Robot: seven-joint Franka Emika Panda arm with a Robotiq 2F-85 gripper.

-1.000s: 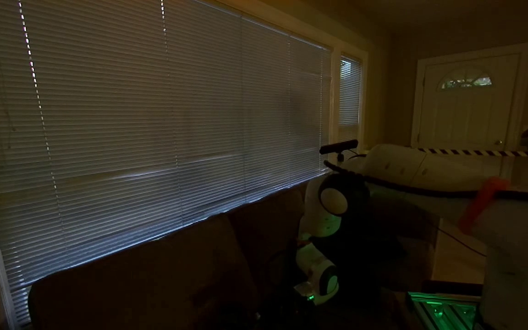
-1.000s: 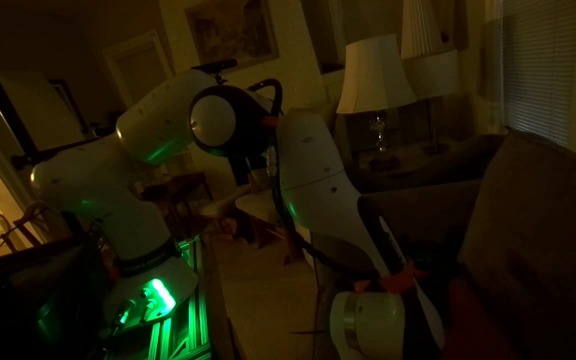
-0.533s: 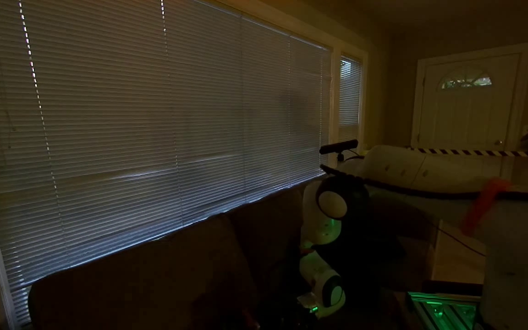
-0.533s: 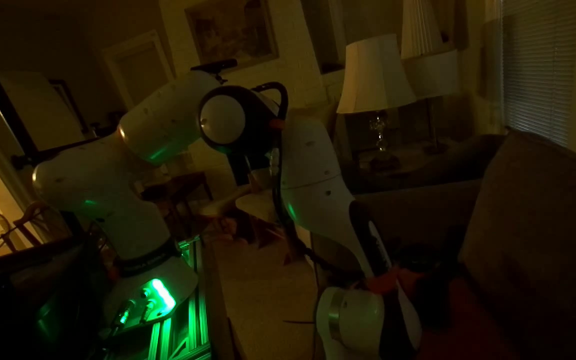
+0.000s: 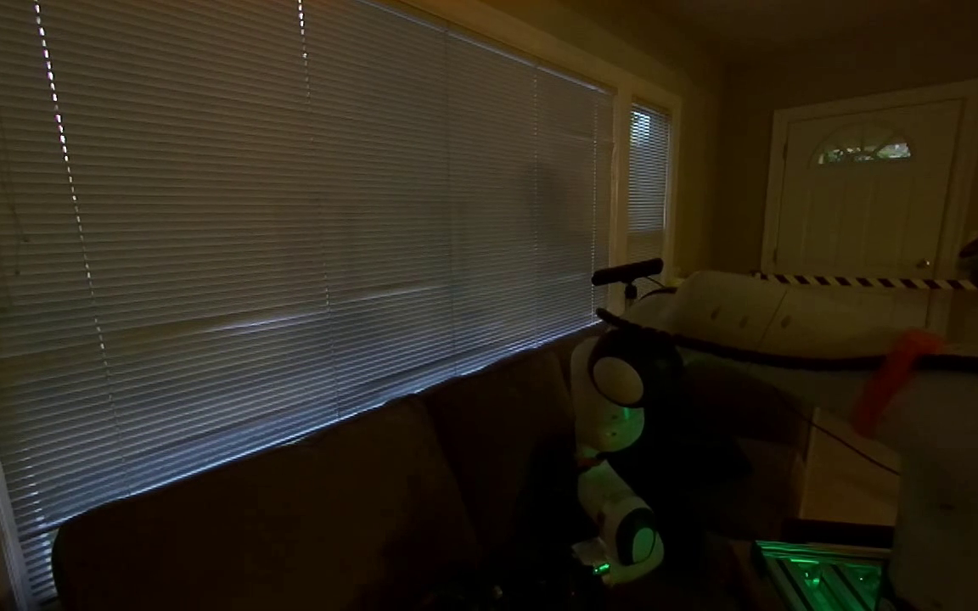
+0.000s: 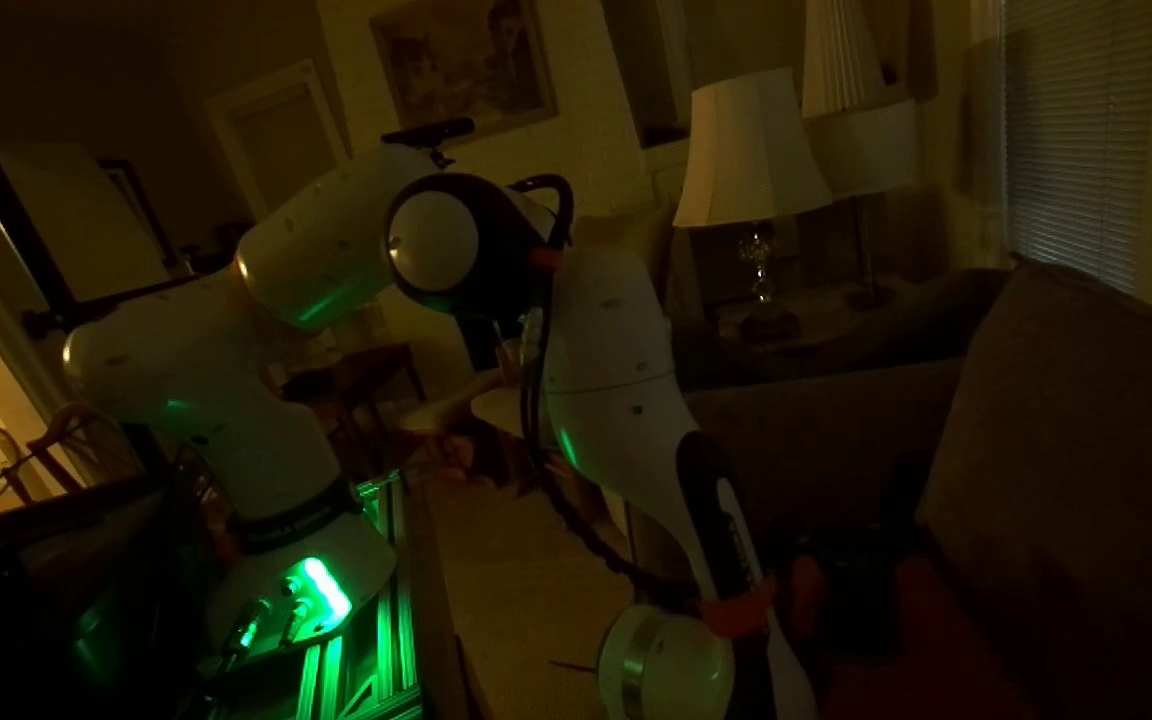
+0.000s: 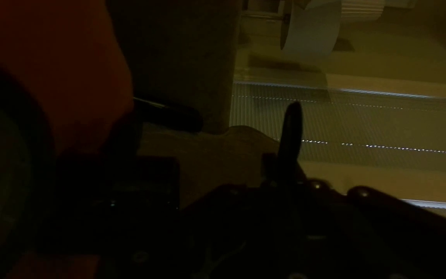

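Note:
In the wrist view my gripper (image 7: pixel 284 167) is a near-black shape coming up from the bottom. Its fingers stand close together around a dark slender thing (image 7: pixel 292 128) with a rounded tip, which sticks up beyond them. What it is cannot be told in this light. Left of it, a black elongated thing (image 7: pixel 170 115) lies against the brown couch (image 7: pixel 223 155). A red-orange surface (image 7: pixel 83 58) and a dark round rimmed thing (image 7: pixel 18 166) fill the left side. In both exterior views the gripper is lost in the dark below the arm's wrist (image 5: pixel 625 535), which also shows low here (image 6: pixel 671 660).
The couch back (image 6: pixel 1086 450) stands beside the arm, with red cloth-like material (image 6: pixel 936 640) on it. Lamps (image 6: pixel 751 150) stand behind. A window with blinds (image 5: pixel 328 238) runs behind the couch. The arm's base (image 6: pixel 306 580) glows green on its metal frame.
The arm's wrist has moved right and slightly down in an exterior view, and left and slightly down in an exterior view from elsewhere. The furniture has not moved.

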